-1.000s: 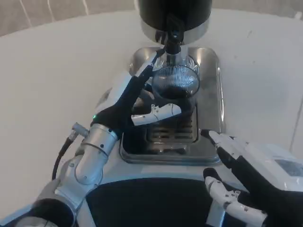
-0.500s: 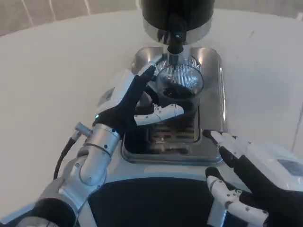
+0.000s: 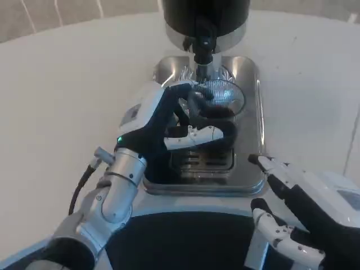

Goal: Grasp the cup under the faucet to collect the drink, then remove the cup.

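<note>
A clear glass cup (image 3: pixel 216 107) with dark drink in it stands on the steel drip tray (image 3: pixel 250 84), right under the black faucet (image 3: pixel 202 42) of the dispenser. My left hand (image 3: pixel 163 124) reaches in from the left and wraps its fingers around the cup's near and left side, the thumb (image 3: pixel 197 136) lying across the front. My right hand (image 3: pixel 301 211) is at the lower right, off the tray's front corner, fingers spread and holding nothing.
The dispenser's black body (image 3: pixel 205 14) stands at the top of the tray. A slotted grate (image 3: pixel 202 160) lies in front of the cup. White tabletop (image 3: pixel 67 101) stretches left and right of the tray.
My left hand's fingers have closed from spread beside the cup to wrapped around it. The right hand has stayed at the lower right.
</note>
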